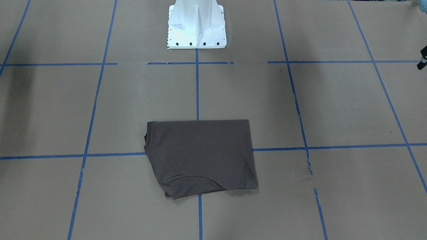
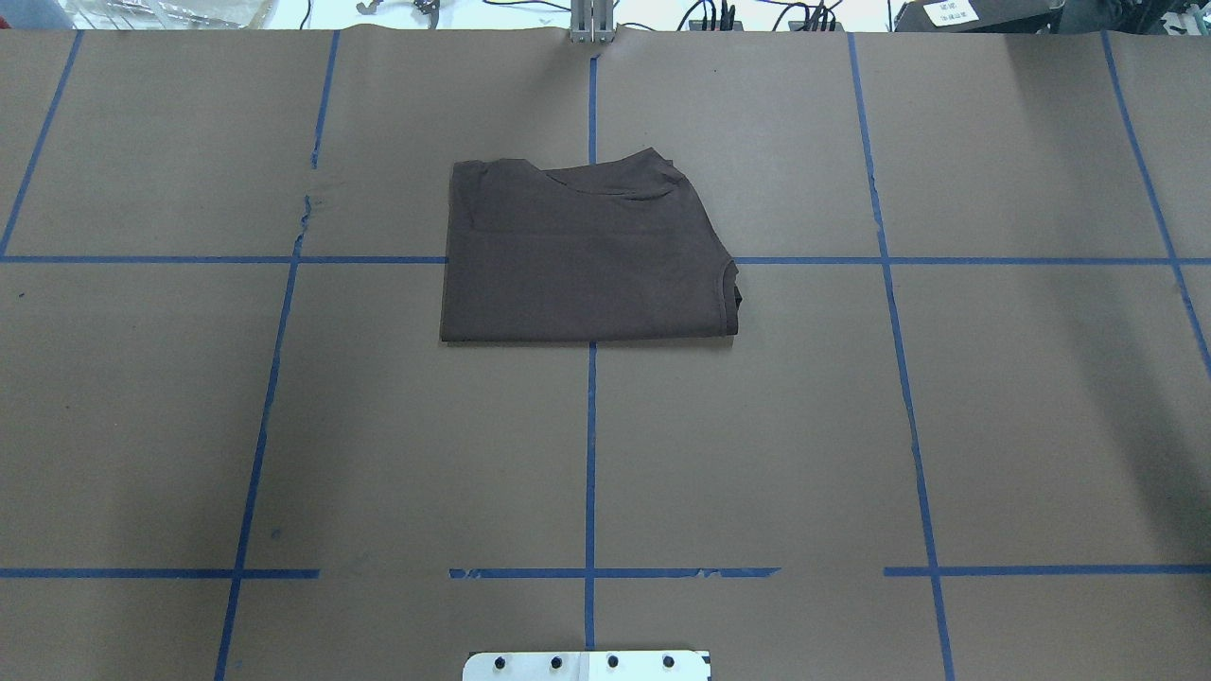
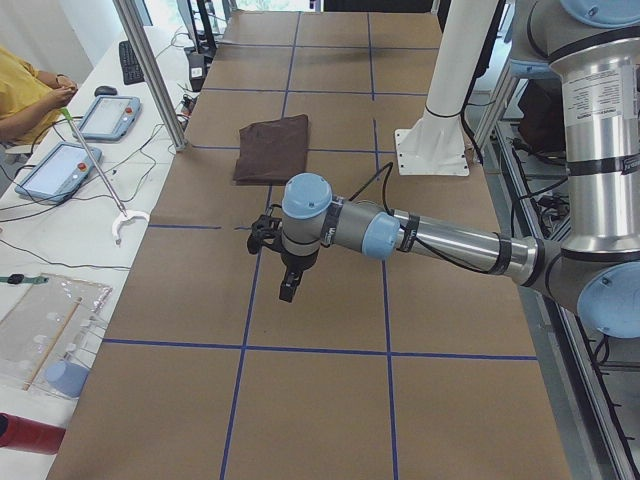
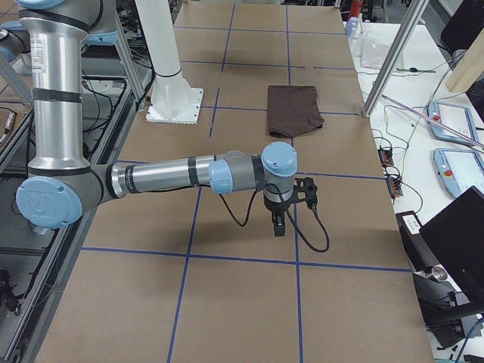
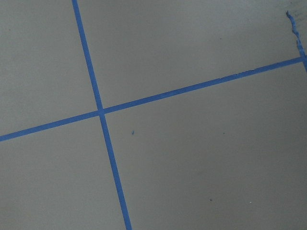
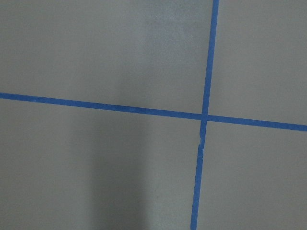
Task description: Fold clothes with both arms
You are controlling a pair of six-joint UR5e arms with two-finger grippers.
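Dark brown jersey, the T-shirt (image 2: 587, 255) lies as a flat, layered rectangle in the upper centre of the overhead view. It sits on the brown paper-covered worktop (image 2: 851, 426), across the middle line of blue tape (image 2: 590, 426). Its ribbed collar shows at the frame-right short edge and a curved sleeve seam along the top edge. Neither arm touches it. The left hand (image 3: 288, 290) hangs over bare worktop in the centre of the left side view, well apart from the cloth, and the right hand (image 4: 278, 225) does the same in the centre of the right side view. Both wrist cameras show only paper and tape. Whether either hand is open or closed I cannot tell from these angles. The cloth looks light, limp and thin, with nothing stiff in it. The stacked layers would probably slide over one another, and a lifted edge would sag. If another fold is wanted, I judge the best holds to be the two corners of one short edge, pinching every layer together. The folding looks largely done already.
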